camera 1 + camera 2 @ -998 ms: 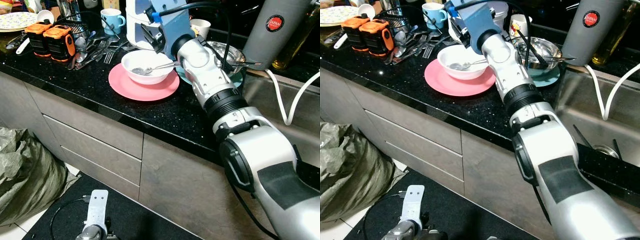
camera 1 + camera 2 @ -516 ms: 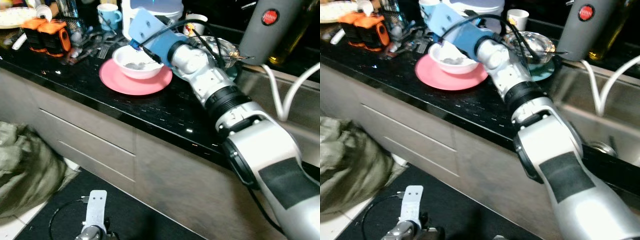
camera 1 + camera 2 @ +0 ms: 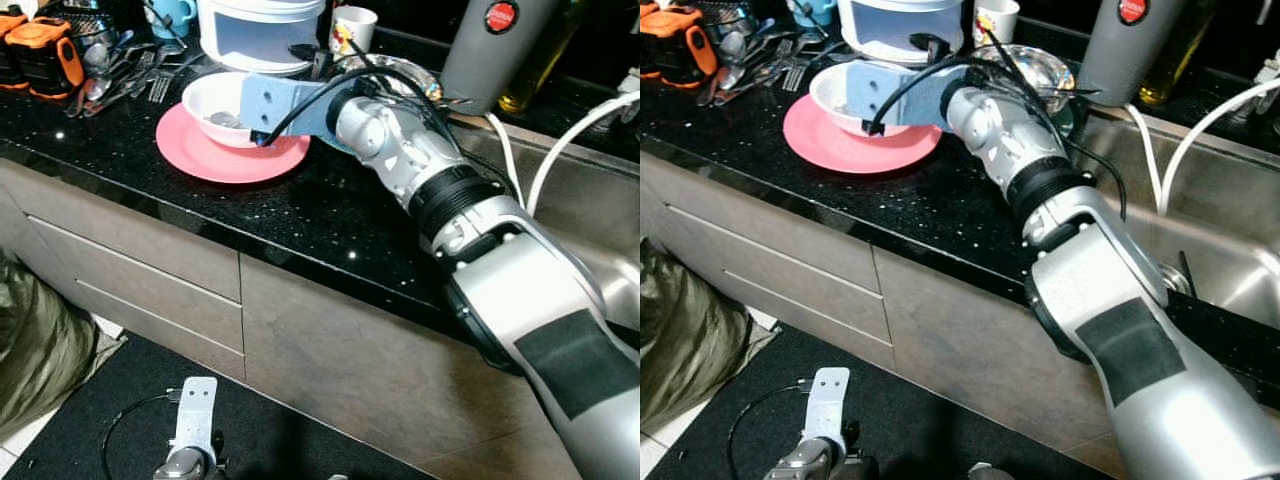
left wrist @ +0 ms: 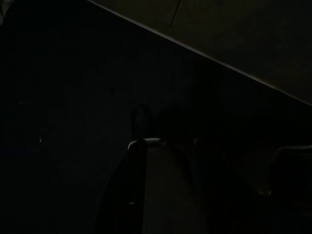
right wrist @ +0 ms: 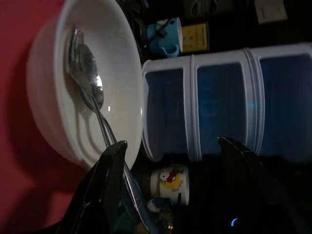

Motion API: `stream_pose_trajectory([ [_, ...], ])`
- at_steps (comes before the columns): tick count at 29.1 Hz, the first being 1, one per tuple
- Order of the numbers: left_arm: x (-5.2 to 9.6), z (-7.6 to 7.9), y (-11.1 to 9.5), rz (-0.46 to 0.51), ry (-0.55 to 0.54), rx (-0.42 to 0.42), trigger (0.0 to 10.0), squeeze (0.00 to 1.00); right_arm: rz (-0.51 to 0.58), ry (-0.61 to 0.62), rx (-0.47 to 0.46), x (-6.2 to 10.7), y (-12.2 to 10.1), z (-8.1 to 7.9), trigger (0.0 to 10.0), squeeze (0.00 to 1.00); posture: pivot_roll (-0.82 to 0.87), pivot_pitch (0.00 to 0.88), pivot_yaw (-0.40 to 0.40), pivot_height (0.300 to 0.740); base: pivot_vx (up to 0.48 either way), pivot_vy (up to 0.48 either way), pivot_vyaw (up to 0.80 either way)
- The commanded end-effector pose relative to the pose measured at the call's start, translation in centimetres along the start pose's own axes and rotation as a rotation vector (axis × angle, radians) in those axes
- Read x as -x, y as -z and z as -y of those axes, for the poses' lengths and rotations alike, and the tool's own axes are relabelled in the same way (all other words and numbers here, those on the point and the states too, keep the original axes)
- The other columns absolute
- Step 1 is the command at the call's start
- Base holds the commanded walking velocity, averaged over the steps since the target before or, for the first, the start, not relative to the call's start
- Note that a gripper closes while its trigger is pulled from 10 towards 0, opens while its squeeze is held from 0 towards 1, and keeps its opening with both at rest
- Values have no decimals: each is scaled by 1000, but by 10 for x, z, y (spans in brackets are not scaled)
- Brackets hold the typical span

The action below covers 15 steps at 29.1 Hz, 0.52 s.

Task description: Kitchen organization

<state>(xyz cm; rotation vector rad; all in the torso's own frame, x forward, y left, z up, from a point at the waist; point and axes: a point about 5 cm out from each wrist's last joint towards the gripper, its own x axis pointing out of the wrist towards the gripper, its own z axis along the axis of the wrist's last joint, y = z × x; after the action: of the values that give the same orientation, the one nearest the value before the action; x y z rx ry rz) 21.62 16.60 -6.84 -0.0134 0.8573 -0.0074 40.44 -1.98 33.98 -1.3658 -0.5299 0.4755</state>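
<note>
1. Black speckled worktop (image 3: 330, 215) carries a pink plate (image 3: 195, 158) with a white bowl (image 3: 210, 100) sitting on it, at 10 o'clock in the head views.
2. Right gripper (image 5: 170, 185) reaches over the bowl's rim, jaws spread wide, gripping nothing.
3. Inside the bowl lie a spoon (image 5: 90, 73) and what looks like a second utensil, handles running out over the rim close beside 1 finger (image 5: 105, 190).
4. Just behind the bowl at 12 o'clock stands a white and blue container (image 5: 214, 105), with a cartoon mug (image 5: 168, 178) near it.
5. Loose cutlery (image 3: 130, 75) lies at 10 o'clock of the plate.
6. Left gripper (image 3: 190, 440) hangs idle by the floor; jaws, cannot tell.
</note>
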Motion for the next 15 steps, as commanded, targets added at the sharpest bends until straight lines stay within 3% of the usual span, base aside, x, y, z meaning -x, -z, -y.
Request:
stream_pose_trajectory([
  [1,2,2,12,-33,7,-3,10000,0,-8,-5,31,0,2,2,10000,0,80,172,-104,740,0,0,0],
  [10,2,4,13,-28,7,7,10000,0,-45,-25,150,2,8,8,10000,0,75,189,-117,740,0,0,0],
  [15,3,5,14,-25,8,9,10000,0,-117,-57,246,4,18,3,10000,0,76,208,-129,740,0,0,0],
])
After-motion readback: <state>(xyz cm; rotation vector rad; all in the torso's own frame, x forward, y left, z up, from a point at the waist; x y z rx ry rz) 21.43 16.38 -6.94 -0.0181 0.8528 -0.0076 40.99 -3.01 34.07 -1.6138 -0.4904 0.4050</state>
